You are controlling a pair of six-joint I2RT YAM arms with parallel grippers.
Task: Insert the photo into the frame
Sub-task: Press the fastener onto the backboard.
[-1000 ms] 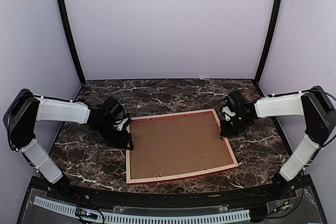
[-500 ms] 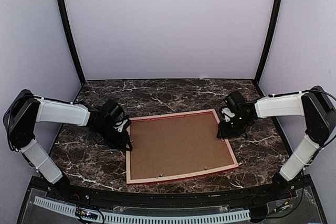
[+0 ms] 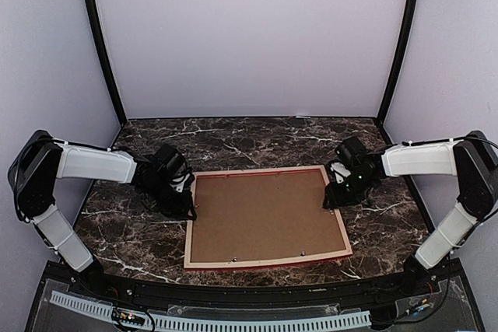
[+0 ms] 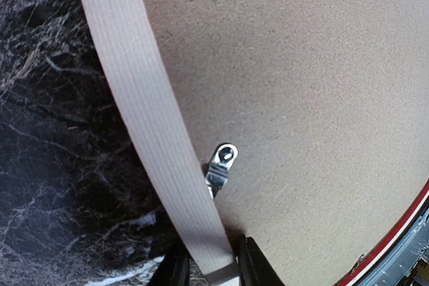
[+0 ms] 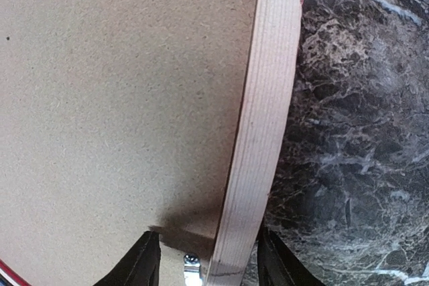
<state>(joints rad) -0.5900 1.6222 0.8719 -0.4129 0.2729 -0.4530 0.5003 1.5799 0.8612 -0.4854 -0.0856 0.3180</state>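
The frame (image 5: 265,85) sits back-up on the table (image 3: 233,141), long axis spanning my arms. Left jaws pinch its left rail, right jaws straddle the right one, loosely I think. No photo in sight.

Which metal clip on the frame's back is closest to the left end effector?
The silver clip by the frame's left rail, just ahead of the left end effector; the near-rail pair and right-rail clip sit farther away.
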